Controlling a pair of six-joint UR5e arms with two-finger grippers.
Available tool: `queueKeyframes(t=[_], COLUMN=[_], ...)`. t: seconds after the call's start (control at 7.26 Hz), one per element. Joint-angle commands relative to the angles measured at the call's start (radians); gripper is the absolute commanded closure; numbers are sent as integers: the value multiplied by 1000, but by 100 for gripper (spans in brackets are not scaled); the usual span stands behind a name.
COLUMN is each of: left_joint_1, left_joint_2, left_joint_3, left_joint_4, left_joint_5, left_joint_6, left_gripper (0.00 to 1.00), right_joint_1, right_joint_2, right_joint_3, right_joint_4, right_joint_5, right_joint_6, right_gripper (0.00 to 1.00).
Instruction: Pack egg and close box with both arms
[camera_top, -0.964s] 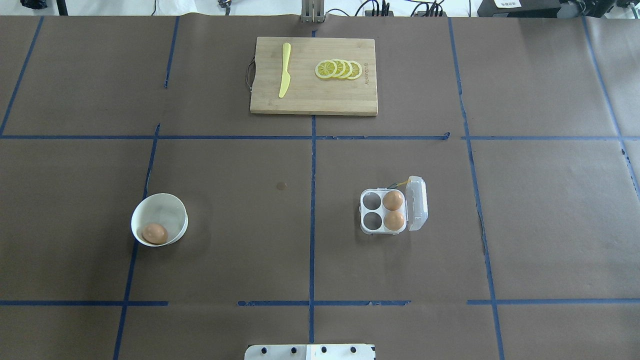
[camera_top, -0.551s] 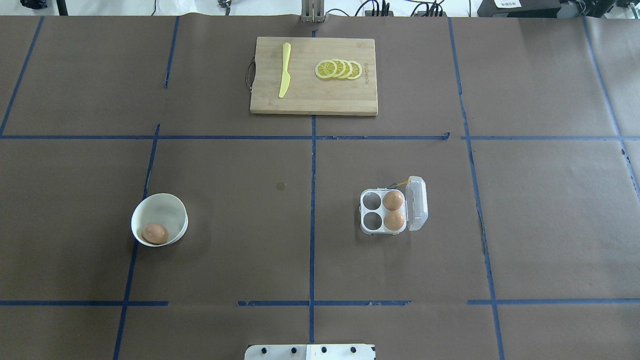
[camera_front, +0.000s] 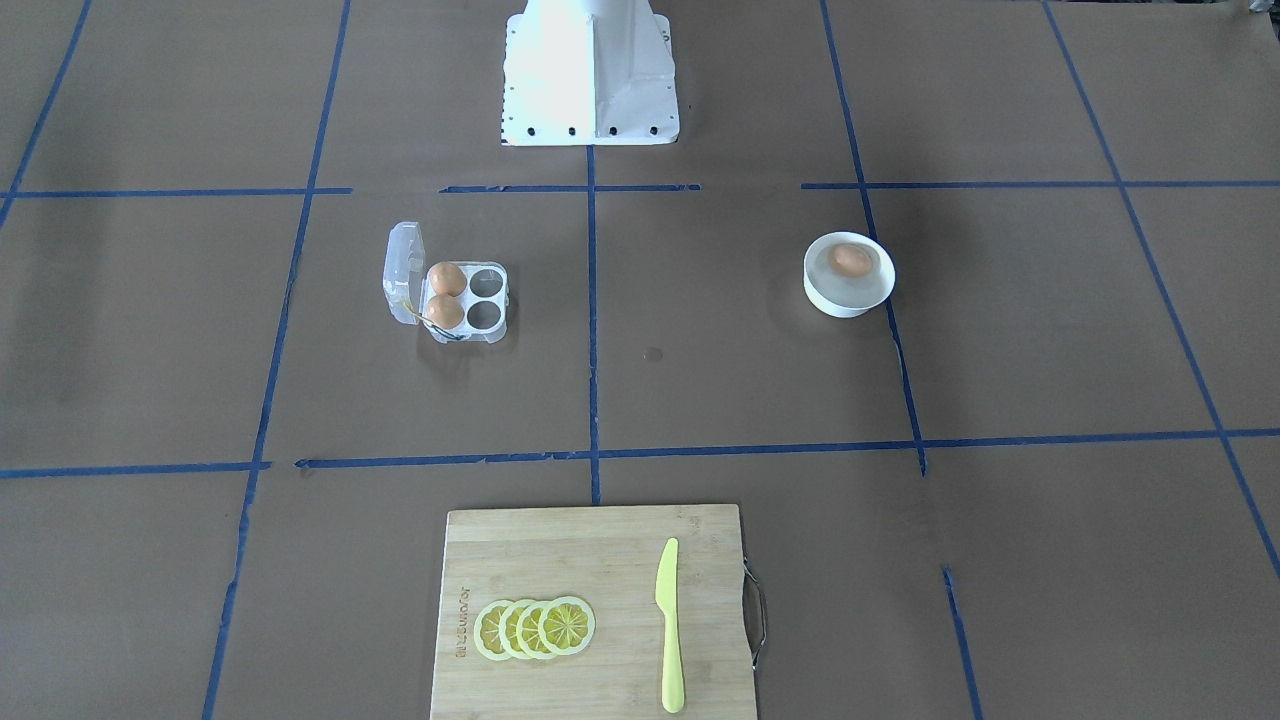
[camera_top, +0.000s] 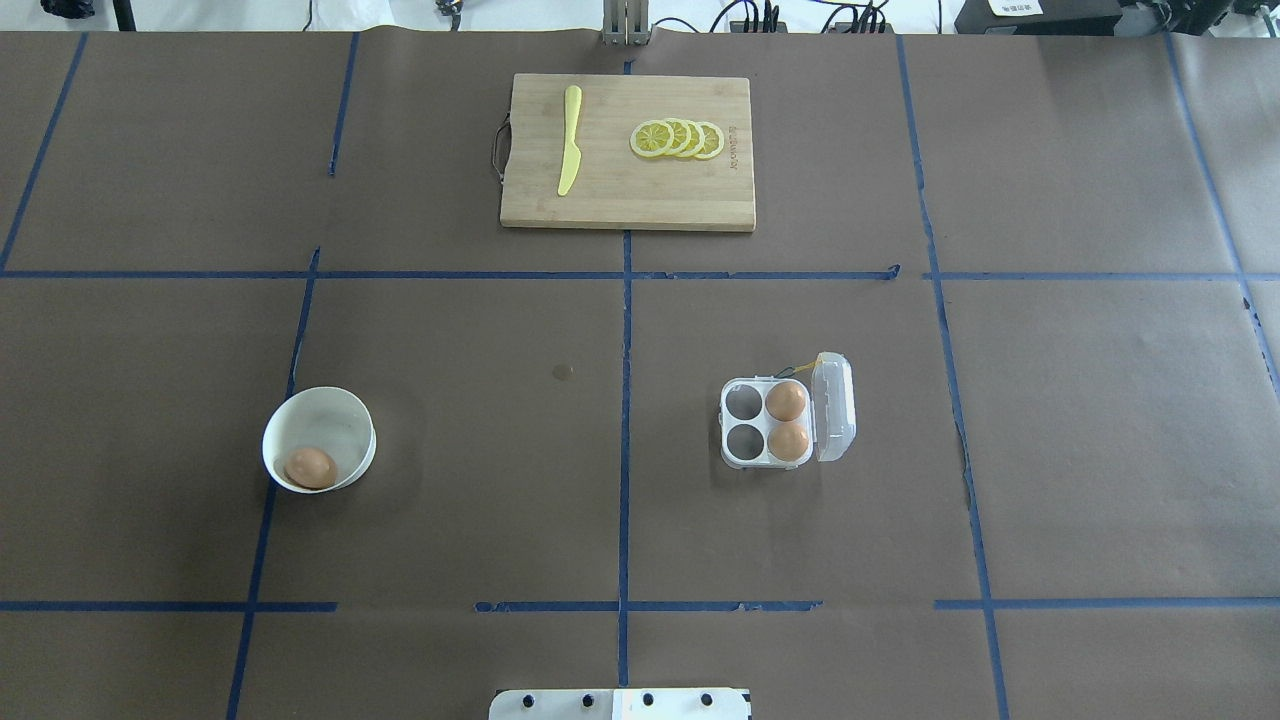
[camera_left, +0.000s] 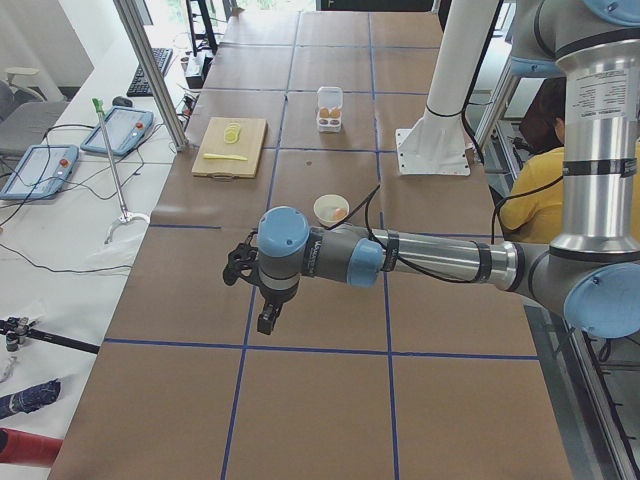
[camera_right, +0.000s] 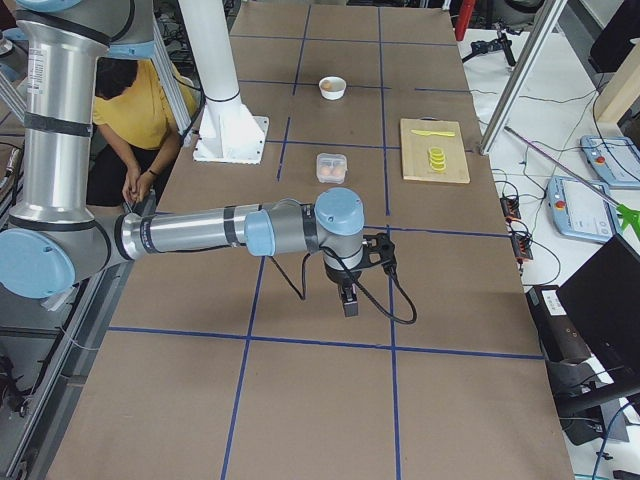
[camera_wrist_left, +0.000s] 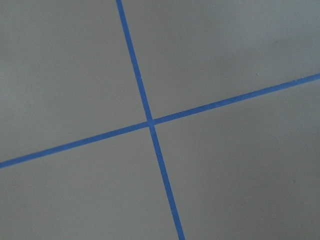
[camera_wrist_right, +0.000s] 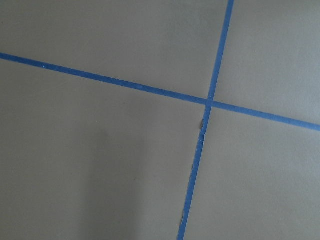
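Note:
One orange-brown egg (camera_top: 310, 466) lies in a white bowl (camera_top: 335, 415) on the table's left. The clear four-cup box (camera_top: 729, 425) stands right of centre with its lid (camera_top: 836, 408) open. Two eggs (camera_top: 787, 401) fill its right cups and the two left cups are empty. The left gripper (camera_left: 268, 320) hangs over bare table on the near arm in the exterior left view, far from the bowl. The right gripper (camera_right: 347, 300) hangs likewise in the exterior right view, well short of the box (camera_right: 331, 165). I cannot tell whether either is open or shut. Both wrist views show only brown paper and blue tape.
A wooden cutting board (camera_top: 620, 205) with a yellow knife (camera_top: 570, 140) and lemon slices (camera_top: 678, 138) lies at the far middle. The white pedestal base (camera_front: 590, 70) stands at the robot's side. A person in a yellow shirt (camera_right: 140, 110) sits beside the table.

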Motion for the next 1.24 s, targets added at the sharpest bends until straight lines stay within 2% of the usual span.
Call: queueKeyframes(t=[0.0, 0.28, 0.55, 0.69, 0.83, 1.1], left_joint_1=[2, 3, 79, 169, 249, 453], left_joint_2=[-5, -28, -13, -17, -13, 33], left_joint_3=[57, 82, 80, 68, 9, -138], left_joint_4=[-336, -383, -524, -529, -538, -538], left_joint_5=[-1, -122, -142, -164, -90, 189], left_joint_6=[-5, -80, -115, -321, -517, -890], left_gripper=[0, 0, 0, 0, 0, 1], right_joint_1=[0, 0, 0, 0, 0, 0], right_joint_2=[9, 1, 0, -2, -2, -3], right_joint_3=[1, -7, -4, -2, -4, -5], right_joint_4=[30, 30, 30, 30, 30, 30], right_joint_5=[6, 32, 41, 47, 49, 49], right_joint_6=[1, -1, 4, 36, 39, 39], right_gripper=[0, 0, 0, 0, 0, 0])
